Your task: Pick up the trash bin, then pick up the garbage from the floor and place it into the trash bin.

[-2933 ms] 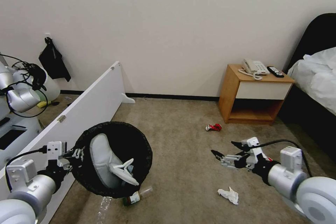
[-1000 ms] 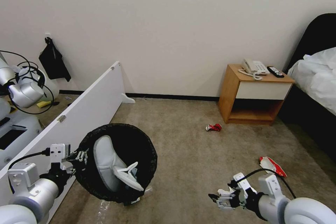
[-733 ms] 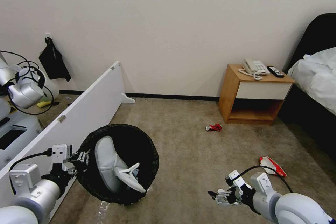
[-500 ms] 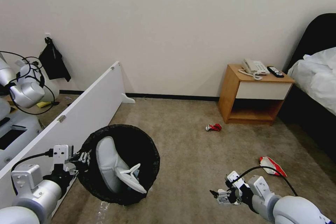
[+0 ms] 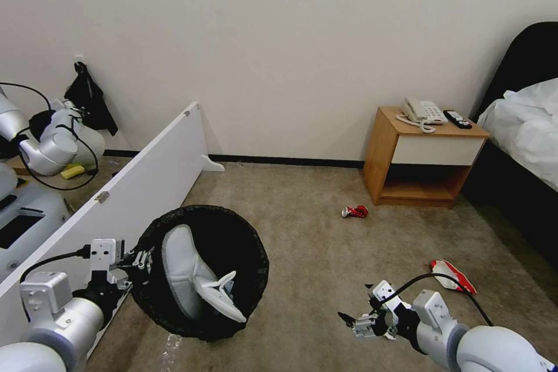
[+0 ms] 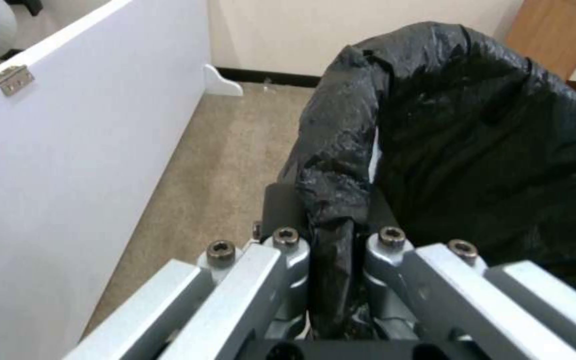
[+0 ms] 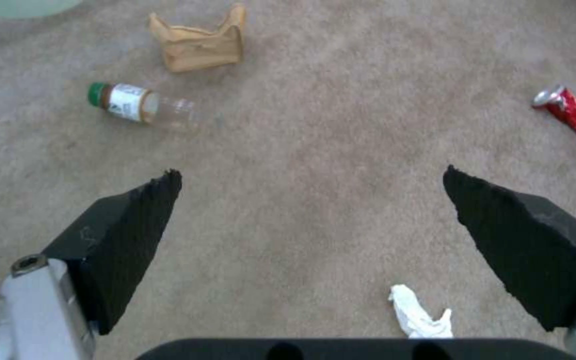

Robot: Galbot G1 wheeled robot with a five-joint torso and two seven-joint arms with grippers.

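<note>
Our left gripper (image 5: 139,258) is clamping the round black-bagged trash bin (image 5: 200,270), white slippers (image 5: 195,276) inside; our right gripper (image 7: 311,220) is gaping over crumpled white tissue (image 7: 420,317), lower right.

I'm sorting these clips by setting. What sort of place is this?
Probably a hotel-style bedroom: a bed with white bedding, a wooden nightstand holding a corded telephone and a remote, and carpeted floor.
</note>
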